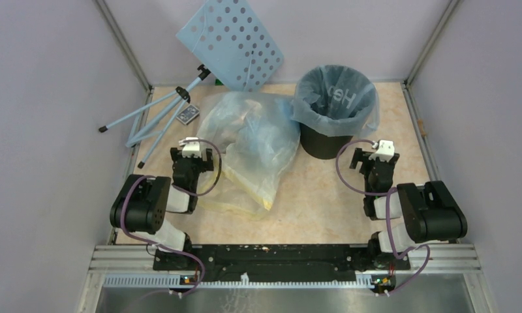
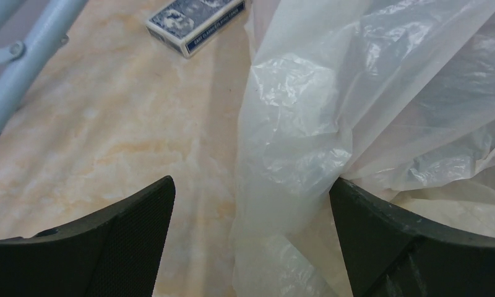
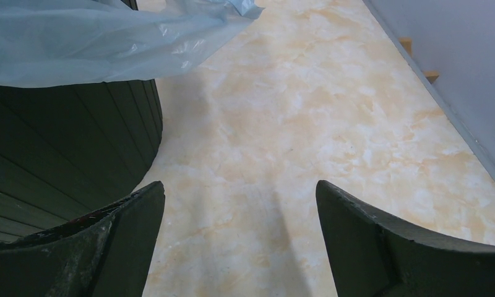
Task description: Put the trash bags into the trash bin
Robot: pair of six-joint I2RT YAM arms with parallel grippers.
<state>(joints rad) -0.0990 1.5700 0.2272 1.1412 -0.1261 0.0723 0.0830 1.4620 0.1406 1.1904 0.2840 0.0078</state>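
Observation:
The trash bin is a round black wastebasket at the back right of the table. A light-blue trash bag with white lettering lines it and hangs over its rim. My right gripper is open and empty just right of the bin. In the right wrist view the gripper is over bare table, with the bin wall and the bag's overhang to its left. My left gripper is open. In the left wrist view a fold of the clear sack lies between the jaws, by the right finger.
The big clear yellowish sack lies mid-table between the arms. A pale-blue perforated panel leans at the back. Pale-blue tripod legs and a blue card box lie at the back left; the box also shows in the left wrist view.

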